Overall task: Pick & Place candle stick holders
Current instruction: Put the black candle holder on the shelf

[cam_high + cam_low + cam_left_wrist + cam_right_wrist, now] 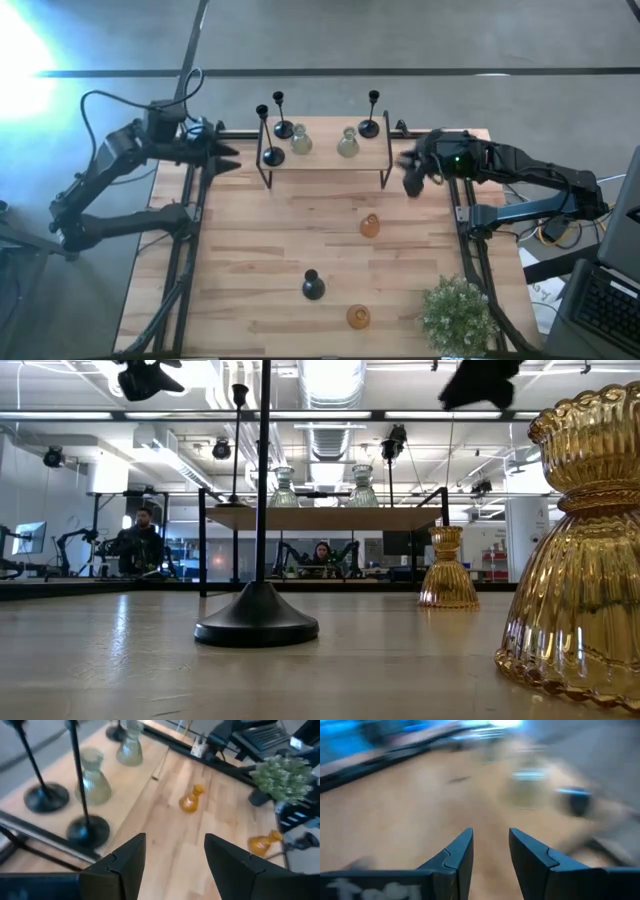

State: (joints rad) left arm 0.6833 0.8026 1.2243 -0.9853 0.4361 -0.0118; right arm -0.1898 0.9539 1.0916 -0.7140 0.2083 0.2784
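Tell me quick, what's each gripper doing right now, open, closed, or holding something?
Left gripper: open, empty, at the shelf's left end.
Right gripper: open, empty, at the shelf's right end.

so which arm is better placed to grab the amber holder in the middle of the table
Right, probably. The right hand hangs open by the shelf's right end, nearer the amber holder than the left hand, open at the far-left edge.

Grey floor [400,40], bright ceiling lights [330,375], two seated people [140,540].
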